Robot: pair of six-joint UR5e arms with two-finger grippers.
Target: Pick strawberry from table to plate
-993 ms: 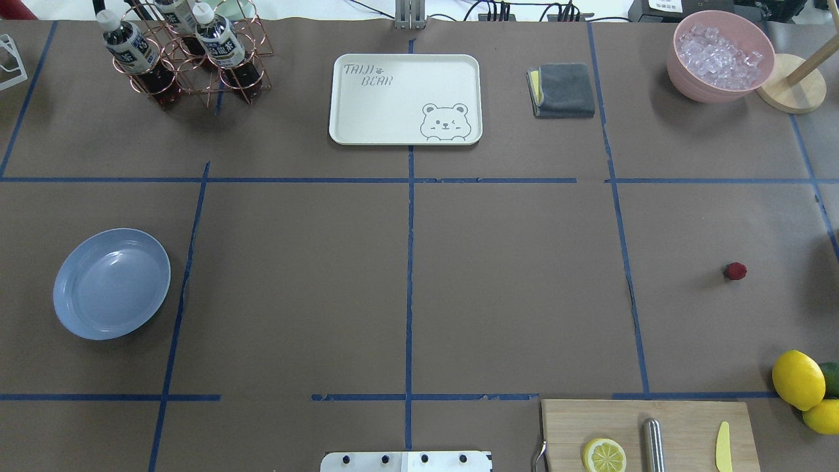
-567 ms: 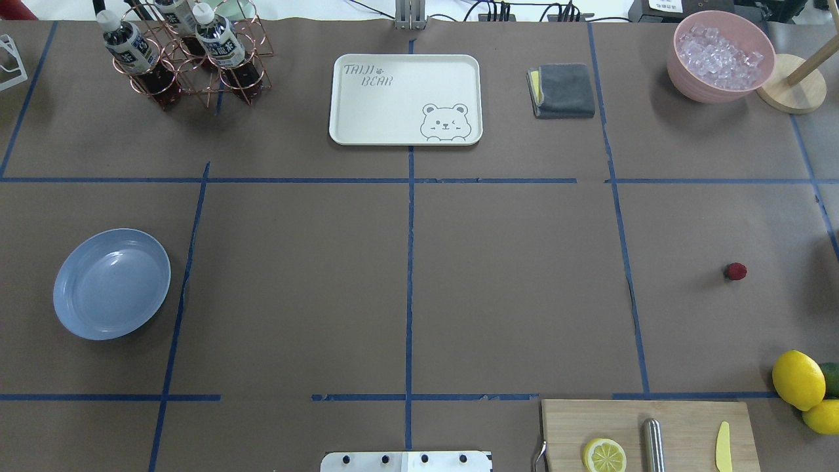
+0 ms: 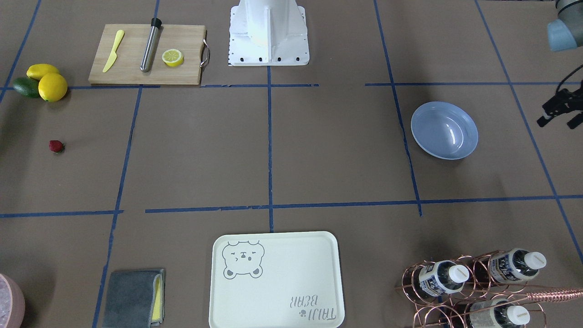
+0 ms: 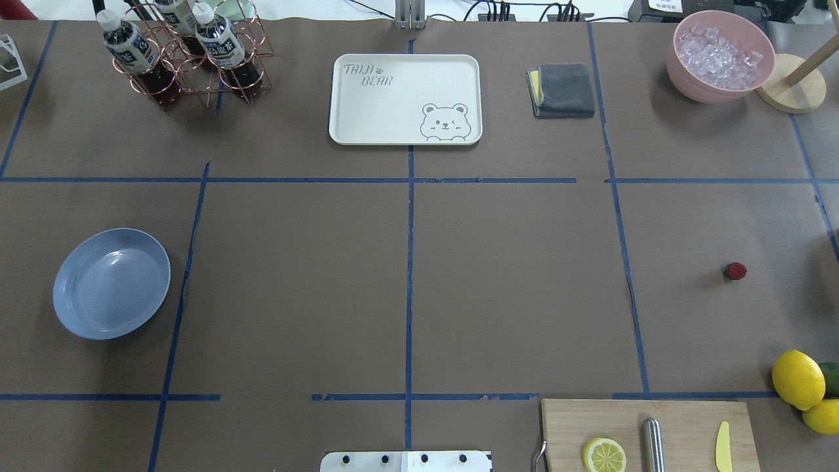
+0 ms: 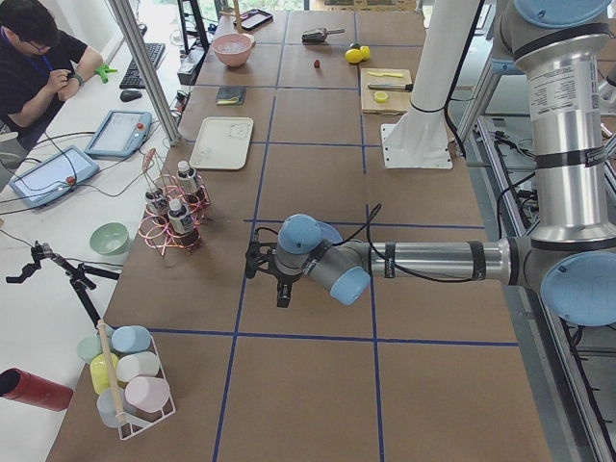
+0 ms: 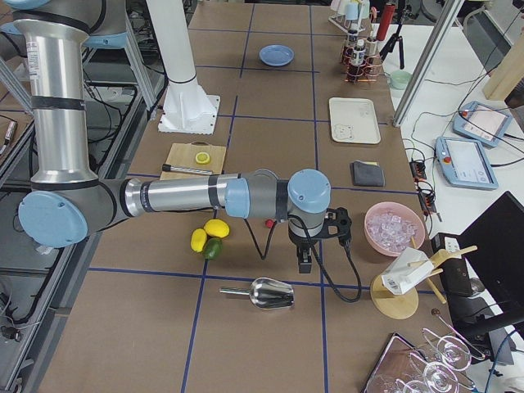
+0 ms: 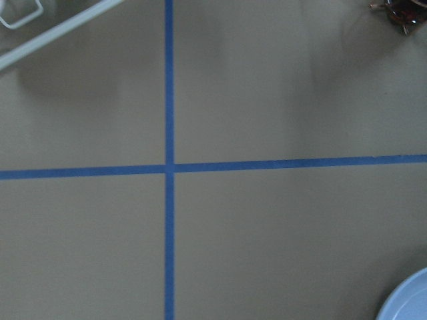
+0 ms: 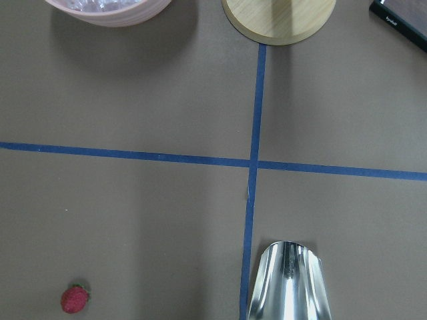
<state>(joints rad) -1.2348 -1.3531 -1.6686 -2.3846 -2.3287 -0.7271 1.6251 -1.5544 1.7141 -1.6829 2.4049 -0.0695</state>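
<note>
— What is the table (image 4: 511,288) like?

— It is big and brown. Blue tape lines (image 4: 409,262) cut it into squares.

— What is the left claw (image 3: 554,124) doing?

— It hangs over the left end of the table, out past the plate (image 4: 111,283). Its two black fingers (image 3: 544,120) look spread apart. It sits right at the edge of the front view, so I am only fairly sure. It holds nothing and touches nothing.

— And the right claw (image 6: 307,255)?

— It hangs over the right end of the table, near the strawberry (image 4: 735,271). I only see it from the side, but it is spread wide open.

— Where is the strawberry?

— It lies on the table on the robot's right side, all by itself inside one square. The lemons (image 4: 798,379) are near it, closer to the robot, but they do not touch it. The pink bowl (image 4: 721,56) of ice is well apart from it, at the far edge.

— How does it look?

— It is tiny, roundish and dark red, with a little green bit at one end. In the right wrist view it sits in the low left corner. A shiny metal scoop (image 8: 287,283) lies off to its side.

— And the plate?

— It is round, light blue and shiny. It sits on the robot's left side, well apart from the strawberry, with the whole middle of the table between them. The strawberry is not on it yet.
</note>
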